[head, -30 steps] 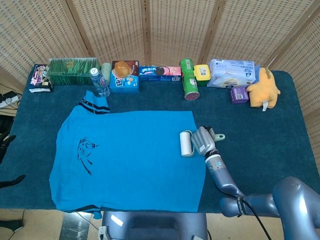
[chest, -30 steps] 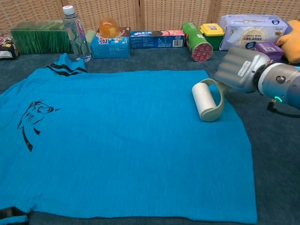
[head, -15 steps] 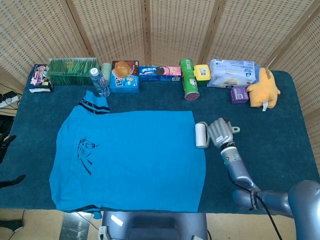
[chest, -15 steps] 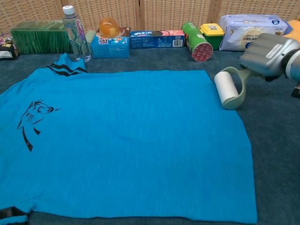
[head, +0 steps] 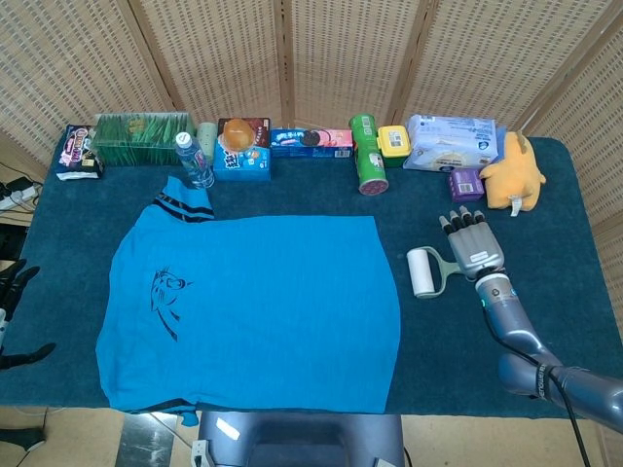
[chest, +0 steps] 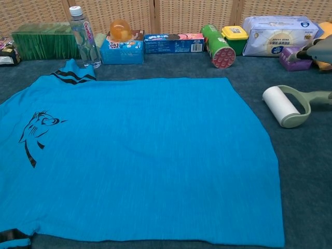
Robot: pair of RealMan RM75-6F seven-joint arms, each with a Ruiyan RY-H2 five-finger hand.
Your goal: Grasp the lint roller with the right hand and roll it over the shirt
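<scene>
1. One lint roller (head: 425,271) lies on the dark blue table (head: 555,233), off the shirt, just right of its right edge.
2. Right hand (head: 472,247) hovers over the roller's handle, fingers spread flat and pointing far; holds nothing visible.
3. Blue T-shirt (head: 263,306) is spread flat across the near left of the table.
4. Left hand is partly in view at the left edge.
5. Green snack can (head: 369,161) lies on its side in the far row.

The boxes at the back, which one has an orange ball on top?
The blue box beside the water bottle. It alone carries the orange ball; the long cookie box beside it has nothing on top.
</scene>
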